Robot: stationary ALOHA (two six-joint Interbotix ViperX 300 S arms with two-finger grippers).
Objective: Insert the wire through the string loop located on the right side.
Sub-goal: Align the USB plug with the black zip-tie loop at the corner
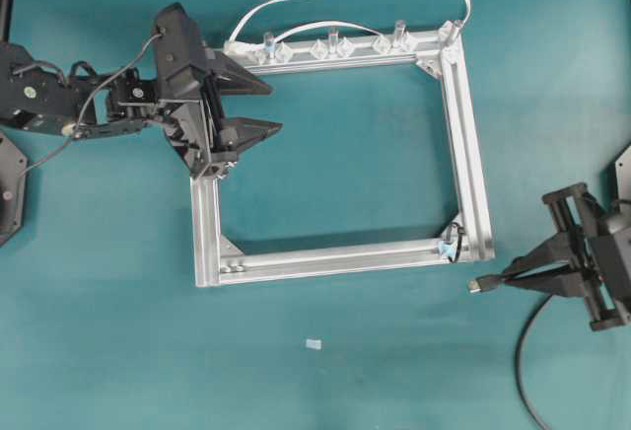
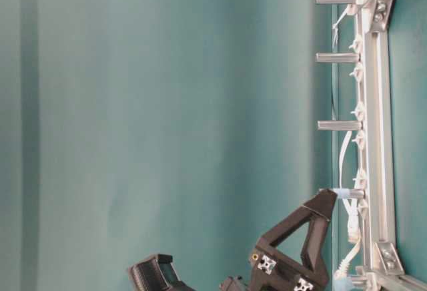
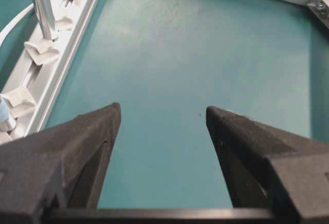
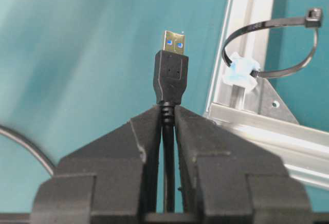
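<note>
Wire [image 4: 170, 80] is clamped just behind its plug by the right hand [image 4: 168, 131], plug pointing ahead. The string loop [image 4: 272, 44], fixed at the frame [image 1: 463, 154] corner, lies ahead and to the plug's right, near. The left hand [image 1: 258, 105], spread apart, is well away.

on my feeds: tabletop [image 1: 345, 371] plain teal, no pattern. frame [image 1: 476, 183] bare silver aluminium. wire [image 4: 171, 77] black, plug tip gold-toned metal with two blue spots inside. string loop [image 4: 267, 47] black, light-blue bit at its base. both pincers matte black: left pincer [image 1: 258, 107], right pincer [image 1: 513, 277]. cables [image 1: 286, 1] behind frame white. clips [image 1: 330, 50] on frame clear-whitish.
</note>
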